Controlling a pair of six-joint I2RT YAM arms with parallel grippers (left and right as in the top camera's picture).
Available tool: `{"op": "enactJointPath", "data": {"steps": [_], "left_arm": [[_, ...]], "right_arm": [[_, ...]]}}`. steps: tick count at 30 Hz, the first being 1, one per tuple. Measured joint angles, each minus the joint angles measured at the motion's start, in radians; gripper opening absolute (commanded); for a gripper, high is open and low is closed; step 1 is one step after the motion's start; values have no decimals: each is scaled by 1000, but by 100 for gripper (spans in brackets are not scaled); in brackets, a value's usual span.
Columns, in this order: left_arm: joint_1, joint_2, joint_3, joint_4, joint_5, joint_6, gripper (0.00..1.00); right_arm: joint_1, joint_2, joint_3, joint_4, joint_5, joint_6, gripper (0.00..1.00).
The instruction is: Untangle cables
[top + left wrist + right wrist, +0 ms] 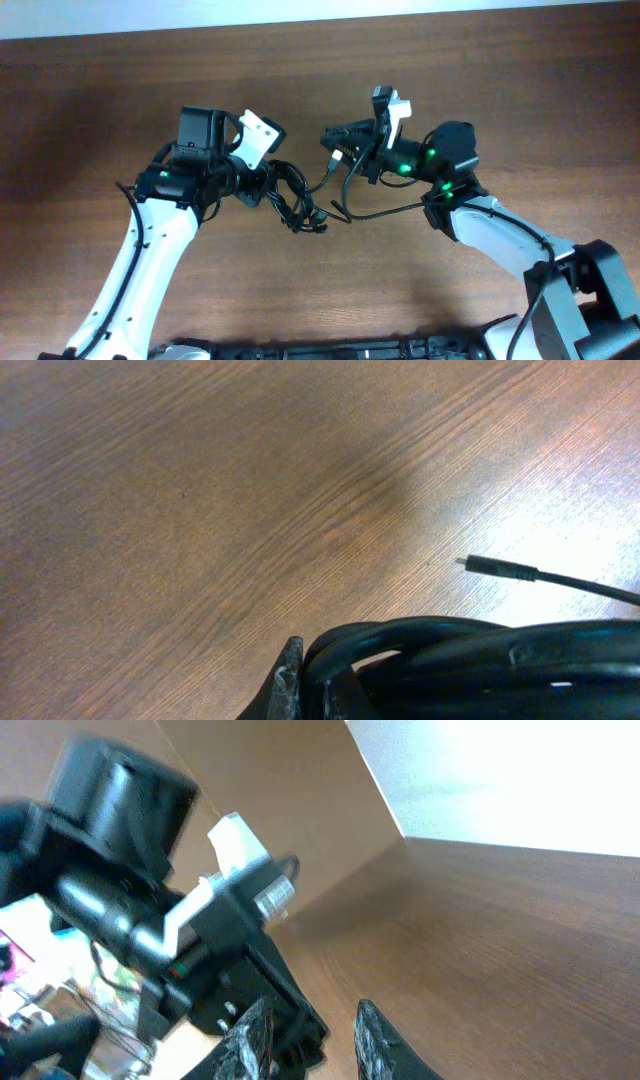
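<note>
The left gripper [265, 188] is clamped on the knotted cables [298, 205], which hang in the air just right of it, while the right gripper [311, 1038] beyond them shows narrowly parted fingers, its hold unclear.

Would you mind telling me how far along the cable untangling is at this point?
Done: little so far; one plug end hangs free. In hand: the left gripper is shut on the cables, a knotted bundle, while the right gripper hovers beside it, fingers apart with nothing visible between them. Left: pulling the loops apart.
</note>
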Motion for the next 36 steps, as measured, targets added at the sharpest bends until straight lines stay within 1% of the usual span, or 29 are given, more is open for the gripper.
{"op": "enactJointPath", "data": {"steps": [3,6,8,10,12,15,19,21,23,25,28,31,36], "left_arm": [[0,0,-9,1,-10,6,0],[0,0,-10,18,-89,2,0],[0,0,-10,61,-238,-68,0],[0,0,-13,94,-271,-106,0],[0,0,-14,131,-283,-146,0],[0,0,-15,135,-294,-176,0],[0,0,-15,134,-301,-191,0],[0,0,-15,132,-313,-195,0],[0,0,-15,129,-320,-195,0],[0,0,-15,128,-324,-195,0],[0,0,-15,125,-327,-195,0],[0,0,-15,119,-326,-192,0],[0,0,-15,119,-309,-174,0]], "right_arm": [[10,-1,0,33,-35,71,25],[45,-1,0,33,-108,97,25],[77,-3,2,-18,-159,102,25],[90,-11,8,-159,-158,58,25],[117,-9,5,-254,-158,6,25],[164,-9,5,-279,-145,-73,25],[168,-9,5,-278,-82,-127,25],[141,-9,5,-267,-76,-142,25],[66,-9,5,-260,-66,-151,26],[-5,-9,5,-247,-60,-158,29],[-93,-9,6,-220,-55,-161,31],[-122,-9,8,-217,-55,-162,32],[-124,-9,8,-236,-55,-163,33]]}}
